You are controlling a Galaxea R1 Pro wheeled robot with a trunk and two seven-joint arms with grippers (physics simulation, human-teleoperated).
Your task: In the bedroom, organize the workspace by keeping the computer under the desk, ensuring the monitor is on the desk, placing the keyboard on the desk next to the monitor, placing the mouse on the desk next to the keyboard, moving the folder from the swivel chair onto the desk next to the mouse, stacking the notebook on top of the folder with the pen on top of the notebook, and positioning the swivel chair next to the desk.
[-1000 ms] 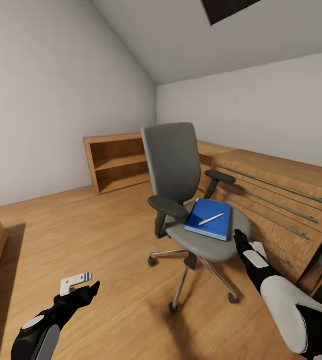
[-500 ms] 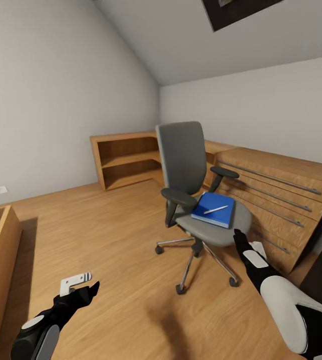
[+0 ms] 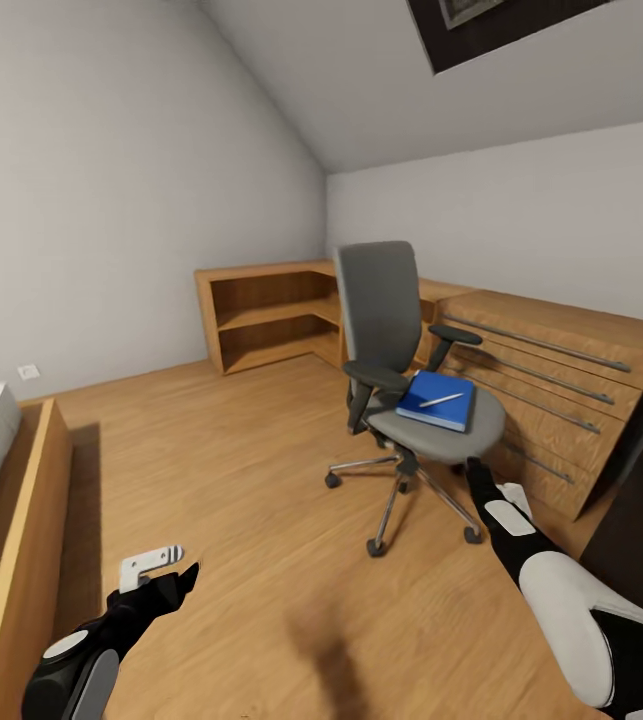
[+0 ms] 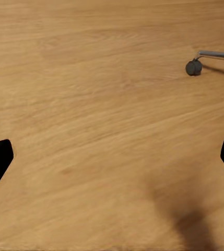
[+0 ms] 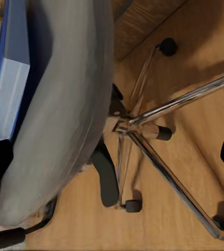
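Wooden floor surrounds the swivel chair, and on its seat I see the blue folder with the pen on top. My right gripper, jaws apart and empty, is nearer, the folder just ahead; the left gripper, also spread, hangs over bare floor.

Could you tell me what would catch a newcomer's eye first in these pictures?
The grey swivel chair in the middle of the wooden floor, with a blue folder on its seat and a white pen lying on top. Behind it a low wooden shelf lines the wall.
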